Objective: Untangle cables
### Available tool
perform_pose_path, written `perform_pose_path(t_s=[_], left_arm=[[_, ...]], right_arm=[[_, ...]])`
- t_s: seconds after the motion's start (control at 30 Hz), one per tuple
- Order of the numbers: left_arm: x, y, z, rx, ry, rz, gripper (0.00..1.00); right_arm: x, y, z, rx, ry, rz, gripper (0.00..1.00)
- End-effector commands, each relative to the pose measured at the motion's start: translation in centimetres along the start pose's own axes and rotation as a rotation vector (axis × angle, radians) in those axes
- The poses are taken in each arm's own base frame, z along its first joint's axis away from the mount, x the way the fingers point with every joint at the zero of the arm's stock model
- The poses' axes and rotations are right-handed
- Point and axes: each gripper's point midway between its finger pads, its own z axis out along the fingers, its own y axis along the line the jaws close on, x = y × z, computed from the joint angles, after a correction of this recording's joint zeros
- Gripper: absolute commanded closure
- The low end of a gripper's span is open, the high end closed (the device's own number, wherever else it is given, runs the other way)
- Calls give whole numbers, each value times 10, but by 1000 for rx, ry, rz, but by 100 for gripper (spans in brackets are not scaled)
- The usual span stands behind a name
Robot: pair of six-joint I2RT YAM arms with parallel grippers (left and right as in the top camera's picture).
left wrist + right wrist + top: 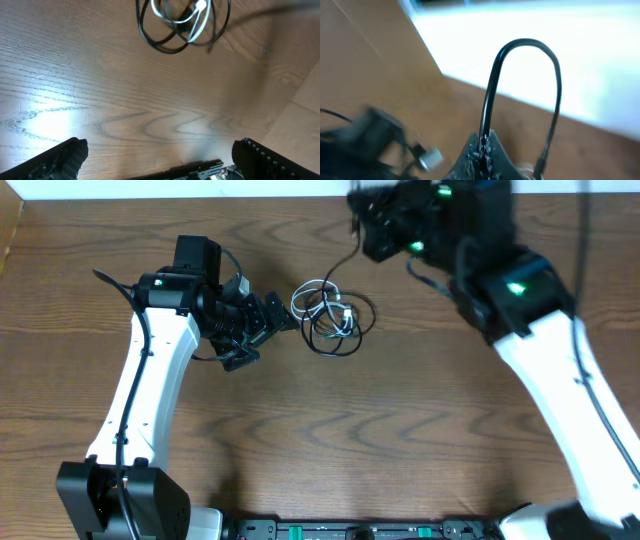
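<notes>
The cables lie in a small knot of overlapping loops on the worktop. They sit just ahead of the left fingers and well below the right fingers. Within the knot, one white cable curls on the side nearer the left fingers, with darker loops around and beside it. One black cable leads up out of the knot to the right fingers, which are clenched on it. From their pinch it arches in a tight bend above the tips and drops again on the far side.

The left fingers are spread wide and hold nothing, with bare wood between them. In the left wrist view the knot lies beyond their tips, not between them.

By count there is one white cord, one black strand lifted clear, and black loops left in the pile. The frames do not show whether those loops belong to that strand or to a second black cord. There are two arms, each with one pair of fingers.

The step in hand looks like drawing one black cord out of the bundle, with the task at an early stage, since the loops remain crossed. The next move probably calls for the left fingers to close on the pile or the white cord as an anchor. Otherwise the pull from the right may simply drag the whole knot along or tighten it.
</notes>
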Motion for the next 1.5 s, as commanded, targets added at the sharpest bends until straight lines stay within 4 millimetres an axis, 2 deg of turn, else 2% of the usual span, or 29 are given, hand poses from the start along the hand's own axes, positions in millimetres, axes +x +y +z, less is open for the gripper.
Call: perform_pose_path(t_s=[0.0, 0.1, 0.2, 0.23, 0.3, 0.5, 0.6, 0.73, 0.97, 1.1, 1.27, 1.3, 1.37, 1.4, 1.47], left_arm=[[-1, 3, 3, -15, 1, -8, 2], [-1, 3, 3, -15, 1, -8, 2], [1, 2, 4, -16, 7, 23, 2], [-1, -6, 6, 6, -7, 146, 2], [-3, -16, 9, 28, -22, 282, 2], [-15, -56, 14, 118, -123, 566, 2], [-8, -83, 9, 262, -117, 661, 2], [-24, -104, -1, 318, -218, 739, 2], [-33, -116, -7, 340, -287, 820, 2], [-24, -124, -2, 345, -284, 898, 2], [-3, -139, 9, 361, -260, 1010, 0], [-3, -141, 9, 361, -268, 1031, 5], [-3, -142, 9, 359, -273, 1033, 22], [-4, -141, 9, 359, -273, 1032, 27], [-4, -143, 8, 362, -279, 1036, 27]], right_arm=[[-37, 19, -35, -29, -111, -4, 99], [-51, 27, -51, -46, -160, 28, 99], [-59, 31, -55, -66, -190, 120, 99], [-61, 31, -55, -73, -194, 172, 99], [-60, 31, -55, -76, -192, 212, 99], [-63, 26, -56, -72, -200, 354, 99], [-55, 23, -54, -58, -171, 380, 99], [-42, 20, -52, -42, -118, 421, 99], [-38, 22, -52, -54, -95, 500, 99], [-36, 28, -53, -108, -62, 620, 99], [-37, 26, -56, -132, -49, 633, 99], [-37, 27, -57, -145, -39, 642, 99], [-37, 27, -58, -159, -30, 642, 99], [-37, 26, -59, -164, -26, 643, 99], [-35, 31, -62, -211, 8, 672, 99]])
